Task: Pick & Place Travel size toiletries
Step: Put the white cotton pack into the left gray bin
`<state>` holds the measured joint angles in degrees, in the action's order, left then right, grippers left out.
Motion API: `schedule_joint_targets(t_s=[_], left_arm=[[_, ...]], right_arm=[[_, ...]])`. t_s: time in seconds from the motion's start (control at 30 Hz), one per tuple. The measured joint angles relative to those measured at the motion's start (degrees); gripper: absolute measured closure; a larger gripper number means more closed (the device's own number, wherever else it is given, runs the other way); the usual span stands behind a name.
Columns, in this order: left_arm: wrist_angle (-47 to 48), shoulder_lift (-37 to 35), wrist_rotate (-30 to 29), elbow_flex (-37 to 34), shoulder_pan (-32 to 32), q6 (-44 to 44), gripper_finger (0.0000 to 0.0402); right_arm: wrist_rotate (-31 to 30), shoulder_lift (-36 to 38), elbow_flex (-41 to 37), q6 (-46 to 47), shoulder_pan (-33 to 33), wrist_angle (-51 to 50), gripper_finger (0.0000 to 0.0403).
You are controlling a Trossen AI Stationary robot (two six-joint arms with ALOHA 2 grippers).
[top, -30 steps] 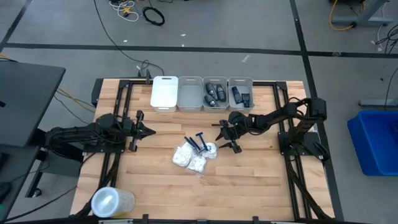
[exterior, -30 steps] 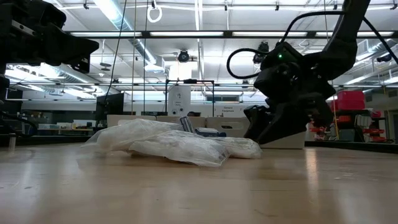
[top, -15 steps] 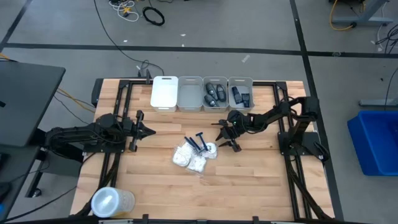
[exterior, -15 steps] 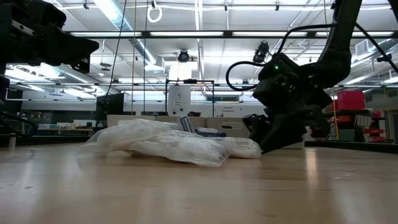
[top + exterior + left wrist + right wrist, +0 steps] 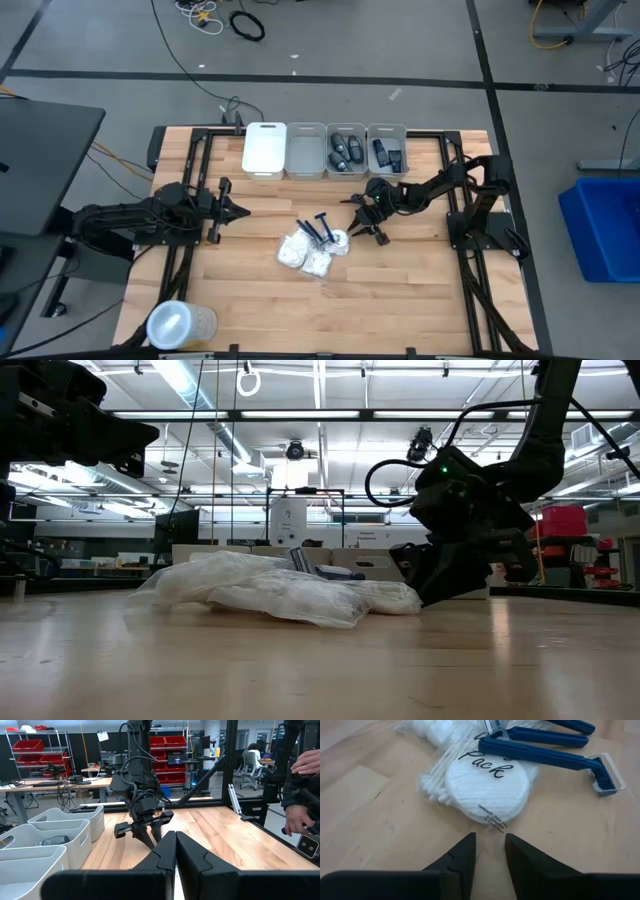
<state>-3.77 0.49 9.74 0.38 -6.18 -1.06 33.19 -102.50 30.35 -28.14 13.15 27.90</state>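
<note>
Several white crinkly packets lie in a heap mid-table, with dark blue razors resting on the heap's far side. In the right wrist view a packet of round pads and swabs lies flat on the wood, with razors beyond it. My right gripper slants down at the heap's right side, close to the wood. Its fingers stand a narrow gap apart, just short of that packet's clear edge, with bare wood between them. My left gripper waits shut and level at the table's left.
Along the far edge stand a lidded white bin, an empty bin and two bins holding small dark containers. A clear round tub sits at the near left corner. A person's hand shows beyond the table.
My right gripper has sunk a little toward the table beside the heap's right end. The packets and razors have stayed put.
</note>
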Motion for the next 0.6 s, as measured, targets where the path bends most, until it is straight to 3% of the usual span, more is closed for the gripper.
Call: schedule_joint_targets(t_s=[0.6], left_arm=[[0.00,0.00,0.00,0.00,-0.01,0.00,0.0385]], right_arm=[[-0.11,0.02,0.00,0.00,0.02,-0.57,0.0356]])
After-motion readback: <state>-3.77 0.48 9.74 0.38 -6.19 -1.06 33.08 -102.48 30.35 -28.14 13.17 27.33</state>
